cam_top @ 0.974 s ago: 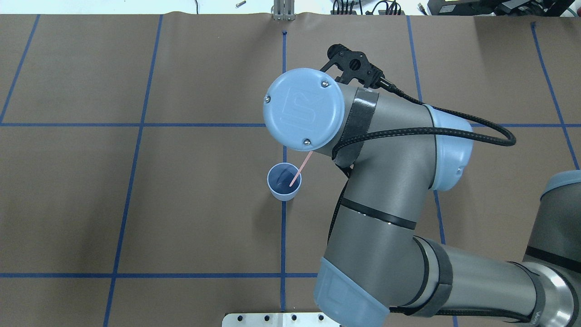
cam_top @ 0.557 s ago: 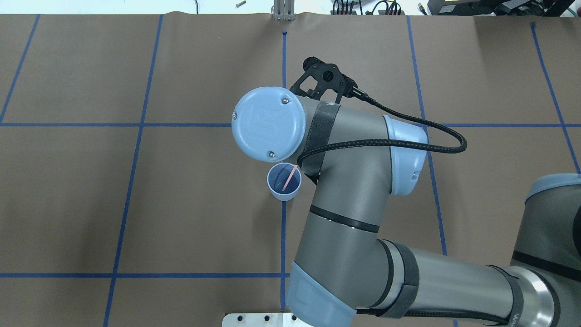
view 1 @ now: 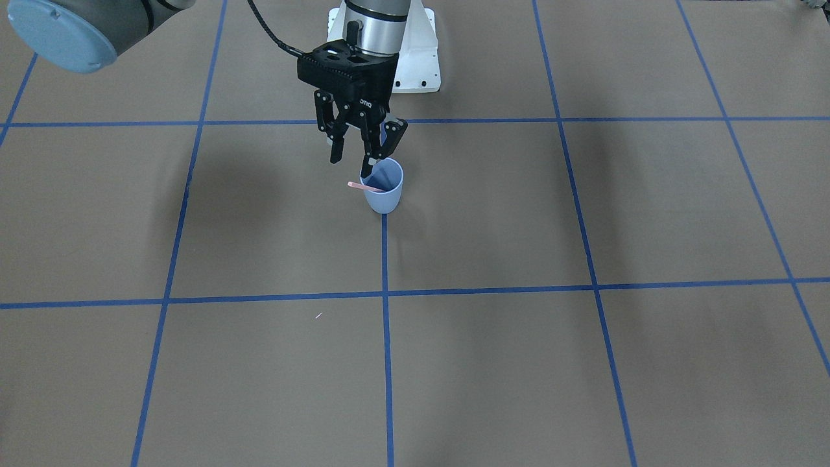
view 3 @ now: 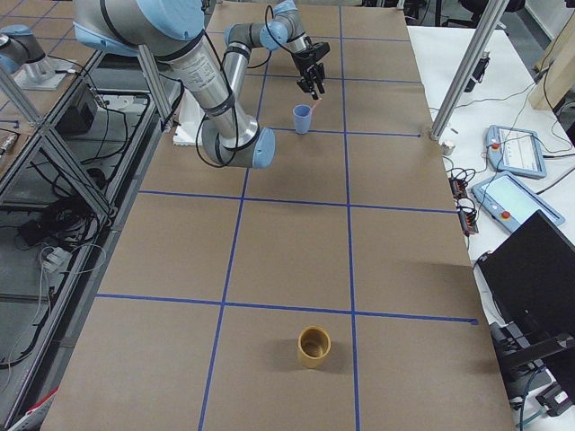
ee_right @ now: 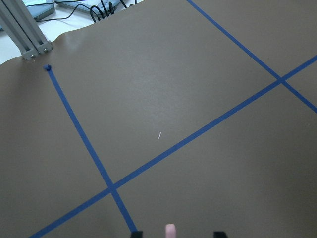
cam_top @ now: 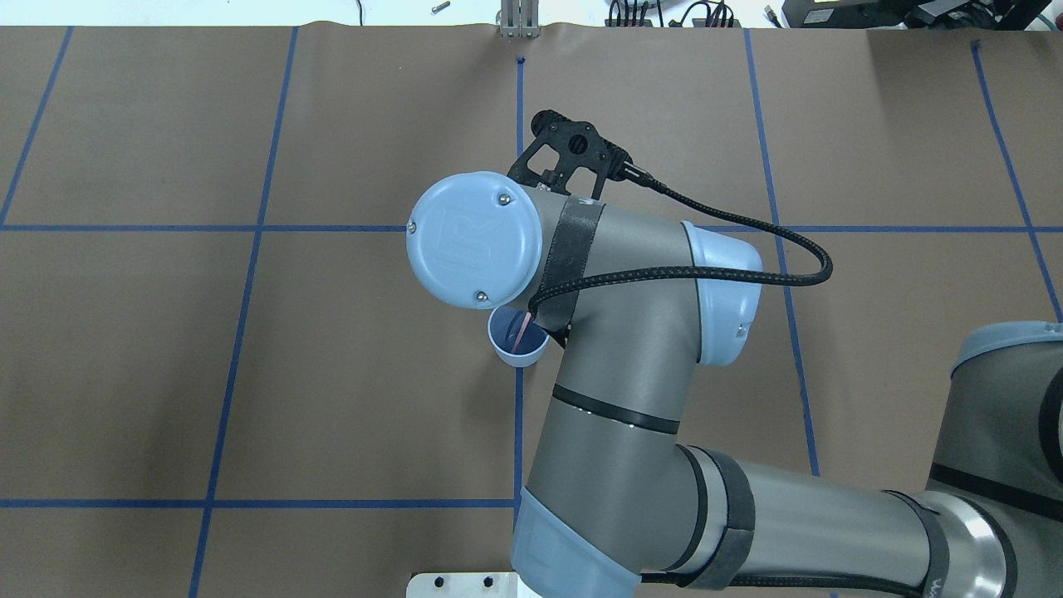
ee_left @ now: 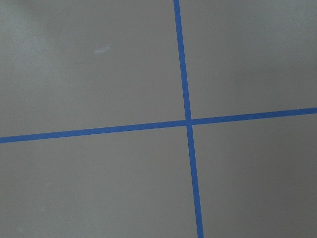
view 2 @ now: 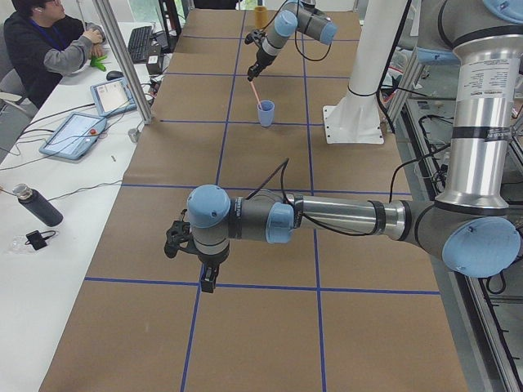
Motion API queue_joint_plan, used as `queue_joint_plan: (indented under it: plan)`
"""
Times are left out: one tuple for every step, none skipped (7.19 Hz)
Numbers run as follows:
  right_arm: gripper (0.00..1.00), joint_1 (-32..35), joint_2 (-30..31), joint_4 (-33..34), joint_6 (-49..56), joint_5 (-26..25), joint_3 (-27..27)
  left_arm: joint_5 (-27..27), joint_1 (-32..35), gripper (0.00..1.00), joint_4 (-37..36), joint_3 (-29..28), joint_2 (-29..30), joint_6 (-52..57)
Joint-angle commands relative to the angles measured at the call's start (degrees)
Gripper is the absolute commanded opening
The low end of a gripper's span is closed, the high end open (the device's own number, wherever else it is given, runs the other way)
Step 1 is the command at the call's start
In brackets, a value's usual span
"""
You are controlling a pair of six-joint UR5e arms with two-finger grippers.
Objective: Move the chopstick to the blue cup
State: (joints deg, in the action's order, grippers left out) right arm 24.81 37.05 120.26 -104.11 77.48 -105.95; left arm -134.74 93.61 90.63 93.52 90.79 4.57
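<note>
We find the blue cup [view 1: 384, 201] well apart from the tabletop [view 1: 519, 363] edges. The front-facing view shows the right claw [view 1: 353, 165] spread above the chopstick [view 1: 360, 187]; overhead, the arm hides it. Left claw [view 2: 206, 282]: cannot tell.

The brown tabletop [view 1: 583, 363], crossed by blue tape lines [view 1: 583, 119], bears an upright blue cup [view 1: 384, 194] near its middle and a tan cup [view 3: 314, 347] toward its right end.

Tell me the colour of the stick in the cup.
Pale pink, the stick, clearest in front-facing view.
</note>
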Motion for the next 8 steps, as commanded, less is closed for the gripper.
queue_joint_plan:
  plan:
    - [1.0,5.99,0.04,-0.03,8.96,6.23,-3.12,0.0,0.0,0.98,-0.28,0.17,0.0,-0.09]
    - [1.0,12.74,0.65,-0.11,17.19,13.51,-3.21,0.09,0.0,0.98,-0.63,0.26,0.0,-0.09]
    - [1.0,20.72,3.18,-0.38,29.11,22.19,-3.13,0.09,0.0,0.98,-4.98,1.05,0.26,0.0]
    - [1.0,29.42,8.77,-3.86,41.58,31.42,-3.04,0.17,0.08,0.98,-8.24,3.75,0.0,0.0]
    - [1.0,38.03,17.09,-9.38,56.41,39.08,-2.34,0.44,0.35,0.98,-9.49,5.78,-1.65,0.26]
    - [1.0,44.99,23.44,-11.08,70.66,44.03,-1.12,0.7,0.35,0.98,-9.24,7.89,-3.67,0.35]
    - [1.0,50.28,28.03,-11.01,81.85,46.86,0.12,0.88,0.26,0.98,-9.24,8.87,-4.65,0.0]
    - [1.0,54.25,34.43,-11.19,91.97,47.67,0.21,2.88,0.44,0.98,-8.89,9.31,-4.66,0.61]
